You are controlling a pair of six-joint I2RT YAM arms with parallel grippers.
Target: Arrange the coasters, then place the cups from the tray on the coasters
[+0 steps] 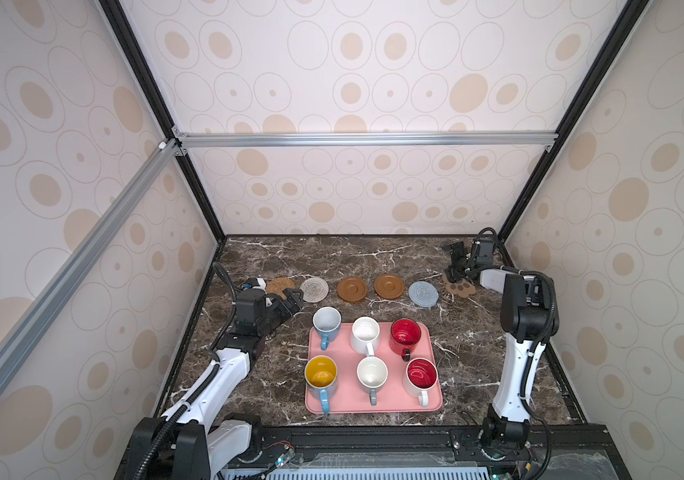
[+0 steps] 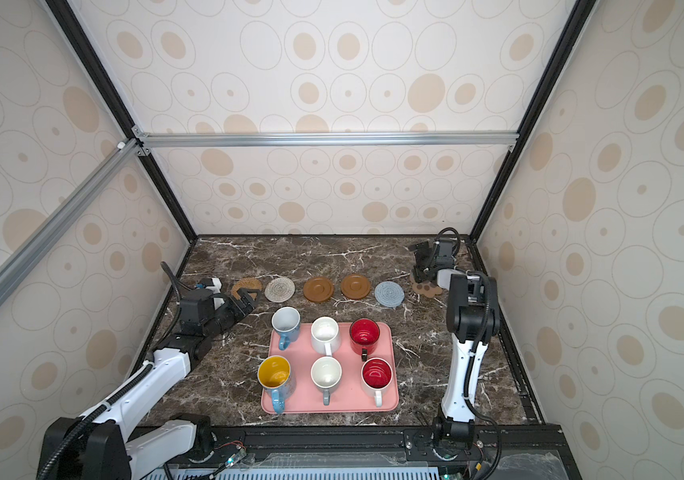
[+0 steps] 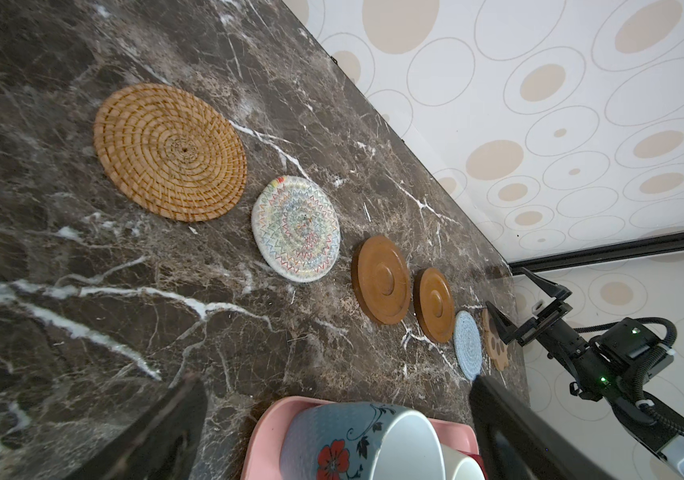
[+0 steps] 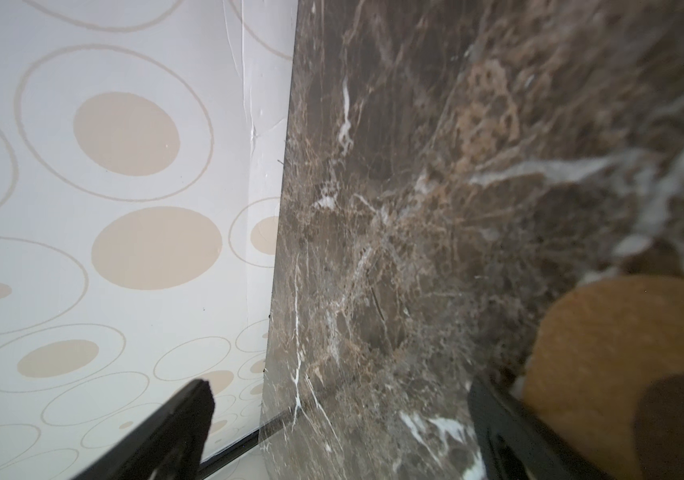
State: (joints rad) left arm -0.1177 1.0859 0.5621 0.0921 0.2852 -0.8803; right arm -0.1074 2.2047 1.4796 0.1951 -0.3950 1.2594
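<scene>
Coasters [image 1: 351,289] all six rowed behind the pink tray [image 1: 394,399]; six mugs [image 1: 365,332] on it, none placed; left gripper [image 1: 296,302], right gripper [image 1: 454,262]: fingers spread, empty.

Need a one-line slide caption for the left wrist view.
Six coasters in a row on marble; floral mug on the pink tray up close; right pincer open by the paw coaster.

Light: bright, even, diffuse in both top views; only faint soft shadows on the tray [image 1: 344,357].
Glare: faint pale sheen on the marble tabletop [image 1: 332,257] behind the tray.
Distortion: wall rails splay toward the top-view edges.
Blur: right wrist view soft; paw coaster [image 4: 623,353] out of focus.
</scene>
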